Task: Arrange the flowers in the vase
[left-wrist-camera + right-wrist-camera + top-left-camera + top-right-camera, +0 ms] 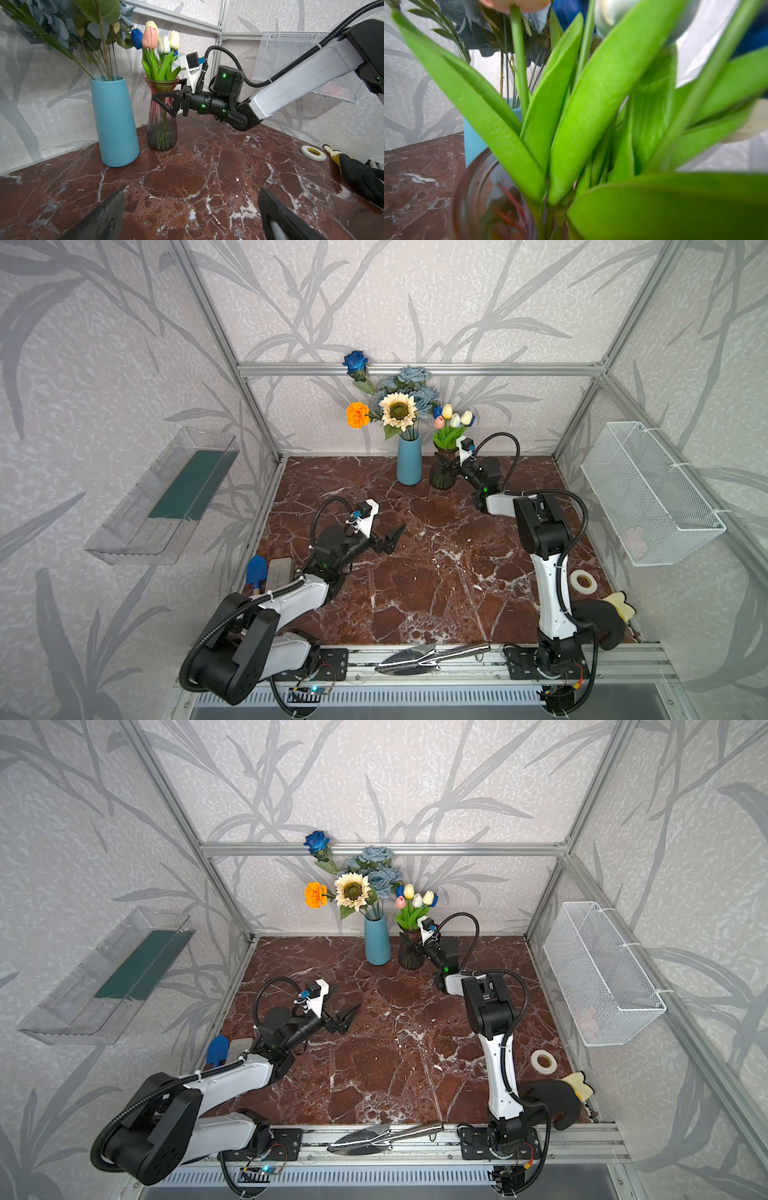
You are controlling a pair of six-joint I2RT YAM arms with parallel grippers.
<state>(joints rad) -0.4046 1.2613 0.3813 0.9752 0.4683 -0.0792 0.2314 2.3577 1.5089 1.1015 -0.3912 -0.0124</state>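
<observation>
**Tulips stand in the glass vase, right jaws spread at its neck**

The bunch of small pink, white, yellow and blue tulips (158, 41) stands with its stems inside the ribbed, smoky-pink glass vase (162, 133) at the back of the red-brown marbled worktop (436, 572). The narrow neck gathers the stems, which is why the heads stand upright with no grip on them. The right jaws are wide apart on either side of that neck, one in front and one behind, closing on nothing. Whether they touch the glass I cannot tell.

Just beside it, the tall blue ceramic vase (114, 122) carries the cream sunflower (399, 409), orange marigold (357, 414), dusty-blue rose bunch (412, 375) and dark blue rose (355, 360). Their long stems fan outward from its mouth.

The left jaws, also wide and empty, hover over the worktop well apart from both vases. No flower lies loose, so the arranging looks essentially done.
</observation>
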